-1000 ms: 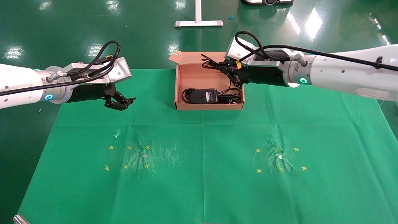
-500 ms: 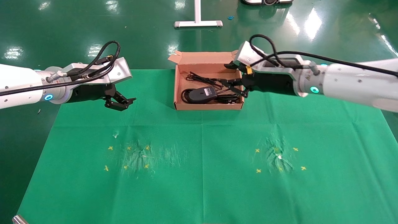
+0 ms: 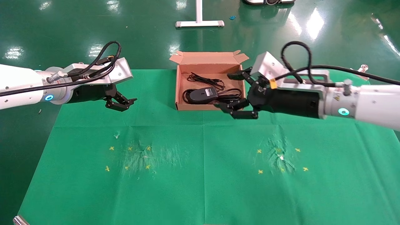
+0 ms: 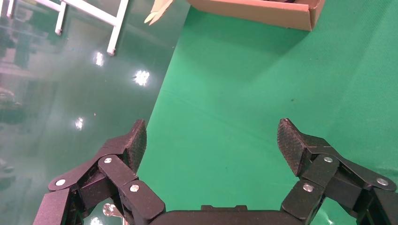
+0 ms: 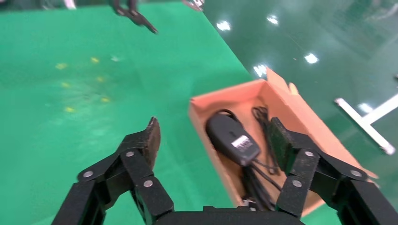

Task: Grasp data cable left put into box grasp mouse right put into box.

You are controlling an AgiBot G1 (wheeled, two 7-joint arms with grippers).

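Observation:
The brown cardboard box [image 3: 200,107] stands at the far middle of the green cloth, flaps at its far edge. The black mouse [image 3: 202,95] lies inside it, pale label up, with its coiled cord beside it. The thin black data cable [image 3: 206,80] lies in the box's far half. My right gripper [image 3: 223,91] is open and empty, held above the box's near right corner. In the right wrist view the gripper [image 5: 215,136] frames the mouse [image 5: 232,138] and box wall [image 5: 202,112]. My left gripper [image 3: 126,104] hangs open and empty, left of the box.
Two clusters of yellow cross marks [image 3: 129,157] [image 3: 281,159] lie on scuffed patches of the cloth's near half. A white stand foot [image 3: 199,22] is on the floor behind the table. The box's corner shows in the left wrist view [image 4: 263,11].
My right gripper has let go of the black cord into the box, opened wide, and drawn back towards the front right. The left arm has not moved.

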